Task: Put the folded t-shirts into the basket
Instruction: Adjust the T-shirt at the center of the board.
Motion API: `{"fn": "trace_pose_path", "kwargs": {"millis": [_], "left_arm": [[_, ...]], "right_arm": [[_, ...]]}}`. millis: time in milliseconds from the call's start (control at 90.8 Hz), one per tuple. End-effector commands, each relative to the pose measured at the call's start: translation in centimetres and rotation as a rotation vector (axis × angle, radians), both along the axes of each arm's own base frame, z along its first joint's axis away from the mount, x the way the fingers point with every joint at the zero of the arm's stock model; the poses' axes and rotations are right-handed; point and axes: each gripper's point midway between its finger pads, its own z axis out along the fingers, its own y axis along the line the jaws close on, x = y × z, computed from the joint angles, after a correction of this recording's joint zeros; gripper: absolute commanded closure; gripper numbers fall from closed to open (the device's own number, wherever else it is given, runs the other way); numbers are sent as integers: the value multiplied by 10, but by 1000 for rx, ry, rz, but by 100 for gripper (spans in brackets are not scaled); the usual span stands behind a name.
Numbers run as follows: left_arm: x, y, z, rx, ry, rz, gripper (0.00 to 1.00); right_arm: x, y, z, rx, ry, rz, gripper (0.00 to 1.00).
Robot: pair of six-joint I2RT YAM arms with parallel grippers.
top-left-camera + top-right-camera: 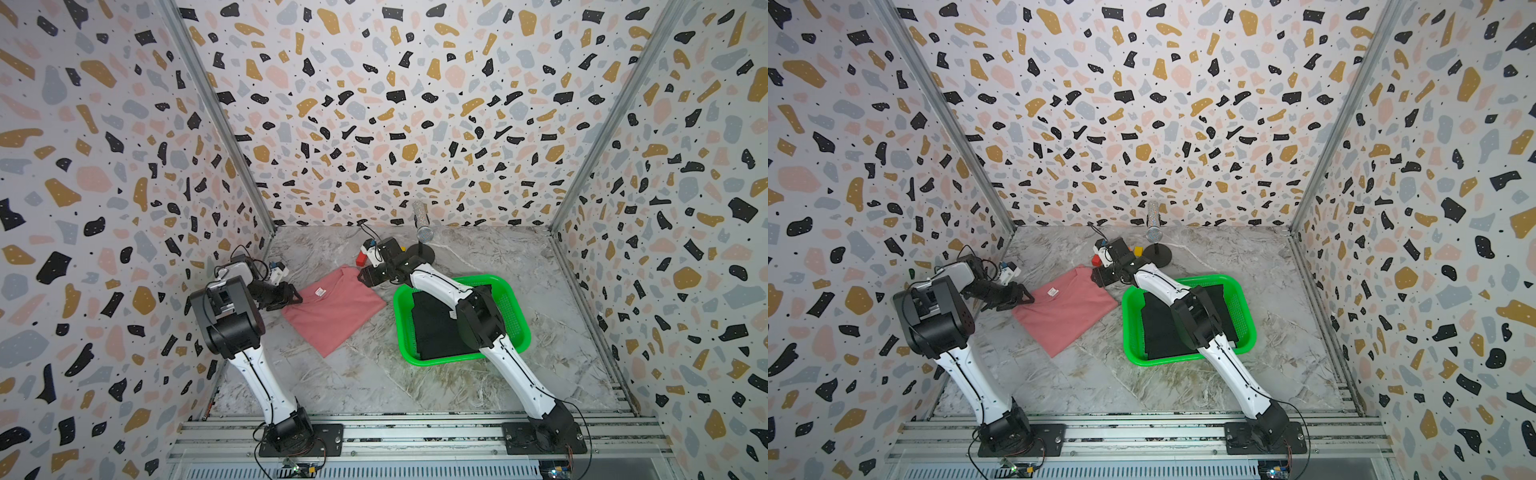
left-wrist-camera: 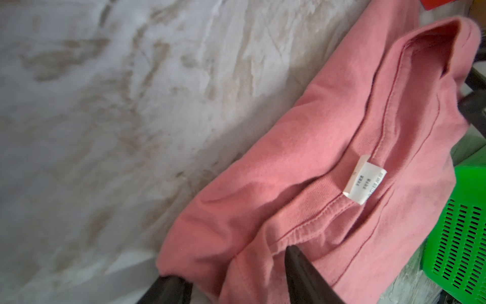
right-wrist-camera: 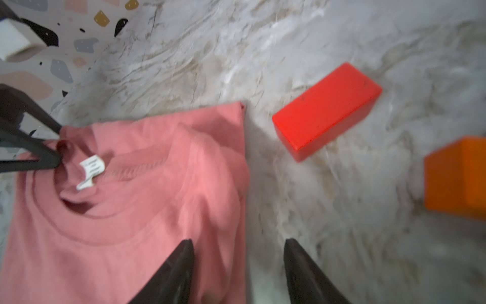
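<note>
With your left hand [image 2: 228,263] and right hand [image 3: 239,240] both apart at either end of the pink shirt's [image 1: 332,309] collar edge on the desk [image 1: 374,382], basket [image 1: 519,328] just behind the right hand, pinching only the top layer or lifting unevenly could have unfolded it or snagged the basket's rim.

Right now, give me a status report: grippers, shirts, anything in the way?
Left gripper, right gripper: open, at pink t-shirt's corners. Pink t-shirt on table, black t-shirt in green basket. Red block near right gripper.
</note>
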Motion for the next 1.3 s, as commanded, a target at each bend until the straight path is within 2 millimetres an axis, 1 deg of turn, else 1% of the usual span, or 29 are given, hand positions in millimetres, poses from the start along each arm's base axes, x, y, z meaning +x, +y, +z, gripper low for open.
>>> {"fn": "trace_pose_path", "kwargs": {"millis": [0,44,99,176,275,407,496,584,661,694,771,848,903,925,947,969,991,1035,1101,1156,1200,1233,1255,1266,1288], "left_arm": [[6,4,-2,22,-4,0,42],[7,5,-1,26,-6,-1,42],[7,4,-1,25,-5,-1,42],[8,5,1,25,-7,2,42],[8,5,2,26,-11,1,41],[7,5,3,29,-6,3,41],[5,5,2,31,-2,1,41],[4,5,2,33,4,-1,40],[3,5,3,37,8,-1,40],[3,5,2,37,9,-2,40],[4,5,3,34,5,2,40],[7,7,5,37,3,3,40],[9,8,7,39,2,2,40],[10,8,8,40,-1,0,40],[11,8,8,41,-2,0,40],[11,9,9,42,-2,-2,40],[12,9,8,43,-3,-5,40],[12,8,9,43,-3,-11,40],[11,8,7,39,2,-21,39],[10,6,7,34,4,-31,39],[9,5,6,28,5,-40,38],[8,4,6,26,3,-48,38],[7,3,6,21,3,-54,38],[7,3,7,21,2,-57,38],[7,2,7,18,1,-63,38]], "right_arm": [[-51,3,89,26,-85,140,45],[-65,3,84,-6,-95,167,48],[-77,0,70,-59,-89,186,52],[-90,-1,49,-111,-58,198,58],[-97,2,23,-160,-37,199,67],[-90,1,-14,-253,-52,169,80],[-90,-2,-33,-322,-58,164,88],[-101,-5,-46,-384,-75,197,93],[-118,-6,-52,-423,-74,241,97],[-129,-5,-50,-414,-55,269,100],[-162,1,-48,-371,4,358,100],[-207,11,-41,-310,50,517,100],[-239,21,-30,-250,57,646,100],[-248,23,-26,-232,59,688,100],[-267,28,-22,-222,57,742,100],[-278,32,-17,-212,53,777,100],[-285,34,-13,-200,54,805,100],[-294,40,-1,-168,54,842,92],[-297,49,20,-110,51,862,82],[-285,56,36,-93,14,815,75],[-269,62,48,-75,-13,756,69],[-253,63,57,-57,-23,703,65],[-246,65,63,-48,-27,671,63],[-232,62,65,-46,-30,635,62],[-215,57,70,-40,-30,587,61]]}}
